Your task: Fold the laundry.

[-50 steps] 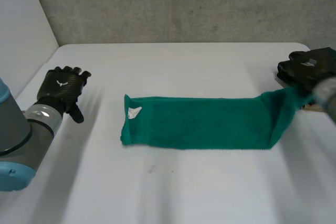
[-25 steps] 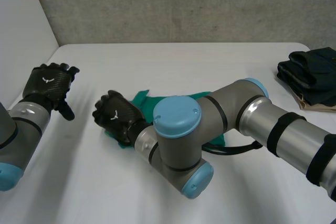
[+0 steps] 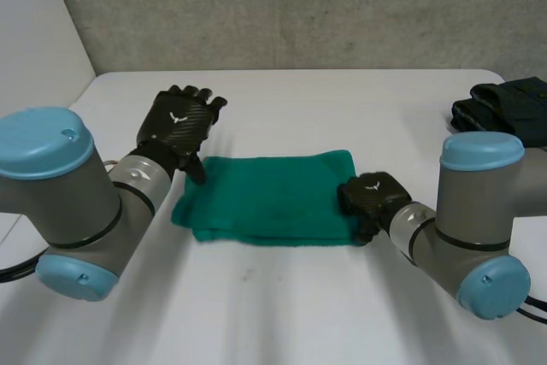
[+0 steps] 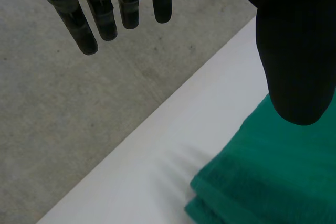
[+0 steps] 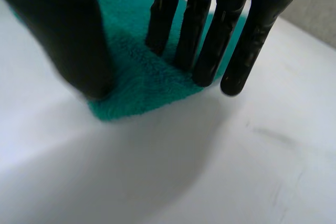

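Since half a second back the right arm has pulled off the towel's left end, and the left hand has come in from the table's left side. Nearest the camera: bare white table (image 3: 282,314) between the two elbows. Next out, the green towel (image 3: 273,198) lies doubled and flat at mid-table, long axis running left to right. The right hand (image 3: 369,198) sits at its right short end, on the near corner. In its wrist view the fingers (image 5: 205,51) are straight, tips pressed into the pile, thumb down beside them. That is a press, nothing gripped. A little farther, the left hand (image 3: 179,121) is at the far left corner, fingers (image 4: 105,14) spread and straight and clear of the cloth, with the thumb hanging over the towel's edge (image 4: 273,177) — released, holding nothing. Farthest, a dark folded stack (image 3: 504,108) at the table's right rear, well apart. Judgement: one hand at each short end, so another fold would run along the long axis — right hand already in contact, left must drop to its corner first.
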